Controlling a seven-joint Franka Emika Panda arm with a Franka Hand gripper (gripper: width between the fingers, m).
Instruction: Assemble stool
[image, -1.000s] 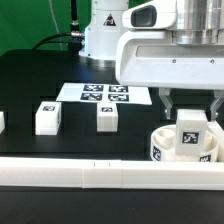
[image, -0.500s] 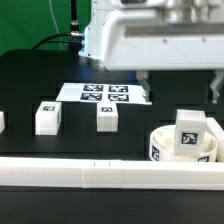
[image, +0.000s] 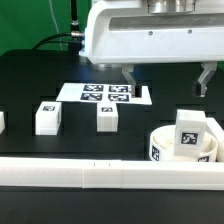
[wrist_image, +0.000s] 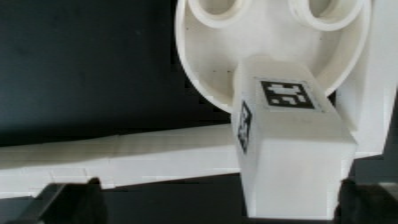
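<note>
Gripper (image: 166, 78), jaws wide and empty, rises clear after releasing leg block (image: 190, 133), left upright in seat disc (image: 158, 147); first leg apparently placed, next leg block (image: 107, 118) waits on tabletop (image: 30, 80).

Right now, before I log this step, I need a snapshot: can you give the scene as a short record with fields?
seat disc: exterior view's right, by the front rail
seated leg block: upright in the seat disc
hand: open, empty, raised above that block
left leg block: loose on the table
middle leg block: loose, apart from it
marker board: flat behind them
</note>
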